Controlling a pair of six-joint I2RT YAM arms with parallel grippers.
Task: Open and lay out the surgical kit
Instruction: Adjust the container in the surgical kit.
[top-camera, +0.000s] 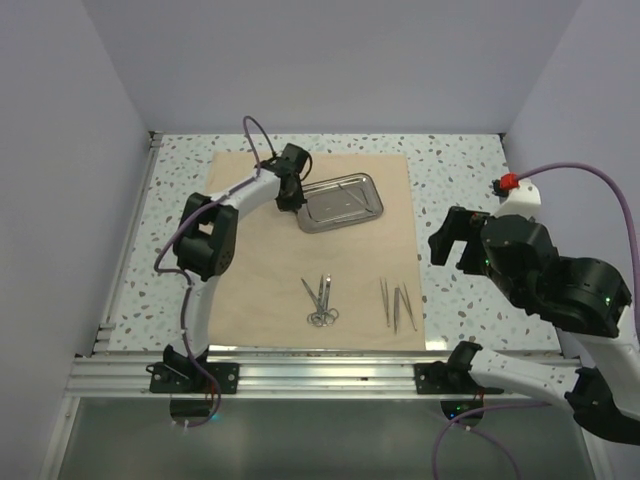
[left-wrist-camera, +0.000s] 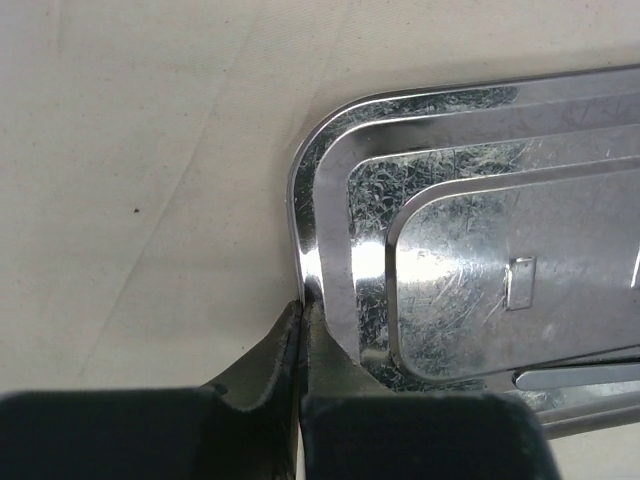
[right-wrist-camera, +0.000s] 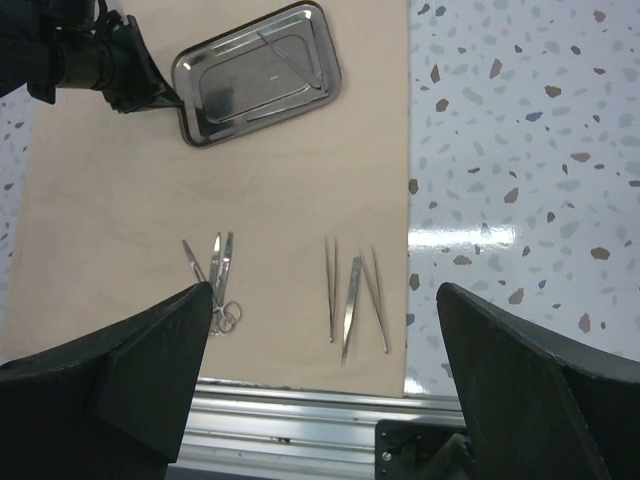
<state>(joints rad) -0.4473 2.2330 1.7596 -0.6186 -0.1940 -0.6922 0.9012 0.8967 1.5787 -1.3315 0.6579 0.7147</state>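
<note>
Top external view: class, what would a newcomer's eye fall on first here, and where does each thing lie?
The shiny steel tray at the far side of the flat tan wrap sheet, with the left gripper pinched shut on its left rim. Then the scissors and tweezers laid out in two groups near the sheet's front edge.

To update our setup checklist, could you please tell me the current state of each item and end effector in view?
wrap sheet: unfolded, flat on the table.
steel tray: upright on the sheet, slim instruments inside.
scissors: laid out on the sheet, outside the tray.
tweezers: laid out beside the scissors.
left end effector: shut on the tray's corner rim.
right end effector: open, empty.
</note>
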